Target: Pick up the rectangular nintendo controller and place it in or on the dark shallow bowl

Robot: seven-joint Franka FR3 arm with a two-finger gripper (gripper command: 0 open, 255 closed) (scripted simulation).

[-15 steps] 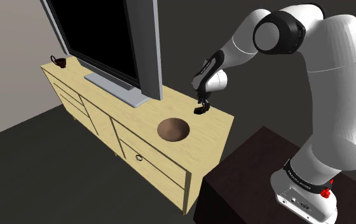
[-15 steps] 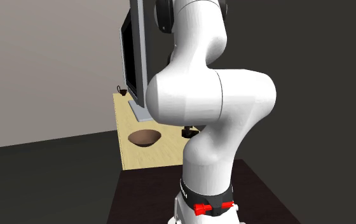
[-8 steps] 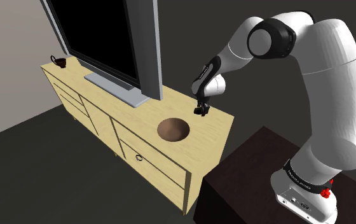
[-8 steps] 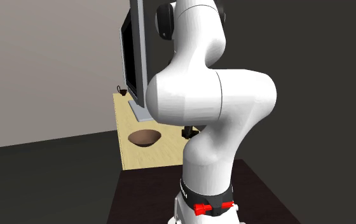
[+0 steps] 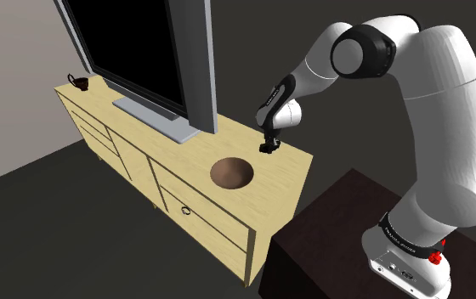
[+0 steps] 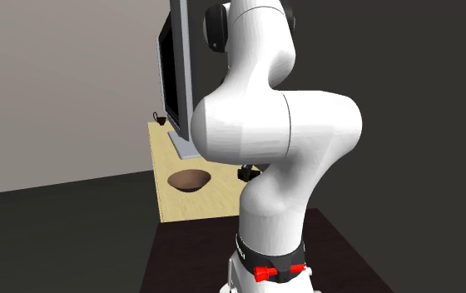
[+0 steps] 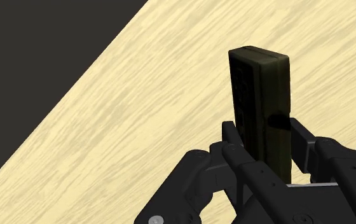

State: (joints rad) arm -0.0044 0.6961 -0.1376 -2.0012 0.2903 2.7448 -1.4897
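The rectangular controller [image 7: 259, 95] is a dark, flat block, clasped on its two long sides by the fingers of my black gripper [image 7: 262, 135], which is shut on it. In the shoulder view the gripper [image 5: 268, 146] reaches down to the wooden sideboard top [image 5: 289, 166] near its back edge, and the controller there is mostly hidden by the fingers. The dark shallow bowl [image 5: 232, 172] sits on the same top, a short way off towards the shoulder view's lower left. From the second exterior view, the bowl [image 6: 190, 180] lies left of the gripper [image 6: 246, 174].
A large flat screen [image 5: 143, 51] on a grey foot stands on the sideboard beyond the bowl. A small dark object [image 5: 78, 81] lies at the far end. The sideboard's end edge [image 5: 304, 183] is close to the gripper. The dark stand [image 5: 338, 238] carries the arm.
The gripper came down onto the controller lying on the sideboard top, and its fingers went from open to shut around it. The bowl has not moved.
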